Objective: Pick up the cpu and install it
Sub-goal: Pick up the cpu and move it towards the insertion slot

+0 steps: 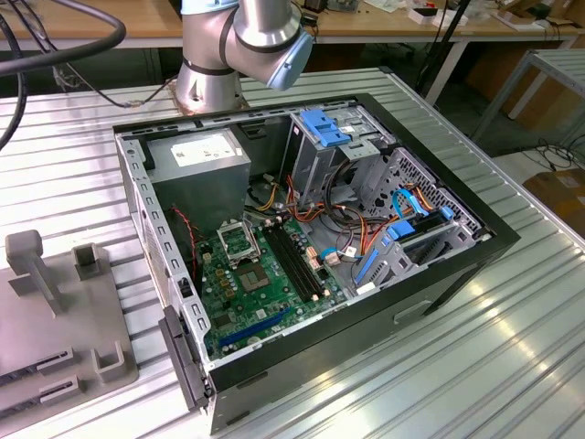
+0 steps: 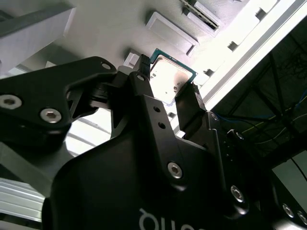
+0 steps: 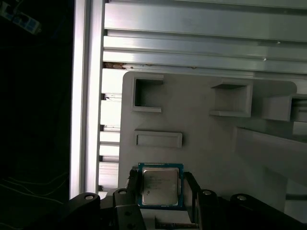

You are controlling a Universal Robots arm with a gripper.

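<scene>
The gripper (image 3: 161,188) has the cpu (image 3: 160,184) pinched between its two black fingers (image 3: 192,191), one on each of two opposite edges, and the chip sits square in the gap in the first wrist view. The silvery face is up to the camera, with the narrow green rim showing round it.

In the second wrist view it is the same story. The gripper (image 2: 167,74) closes on the cpu (image 2: 171,76), fingertips (image 2: 142,64) hard against the edges and the metal face catching the light.

Beyond the chip lies the grey fixture plate (image 3: 201,143), with its square pockets and raised blocks. The cpu is held above it, apart from its surface. The plate rests on the ribbed aluminium table (image 3: 192,28).

In the exterior view, the arm (image 1: 247,37) rises from its base behind the open computer case (image 1: 366,366). The case lies on its side on the table (image 1: 475,366), with the green motherboard (image 1: 265,283) exposed. On it sits the metal-framed socket (image 1: 239,242), with long black memory slots (image 1: 297,261) just beside it. The grey power supply (image 1: 201,155) fills the corner nearest the arm's base. The fixture plate (image 1: 55,338) sits at the exterior view's left, well apart from the socket.
</scene>
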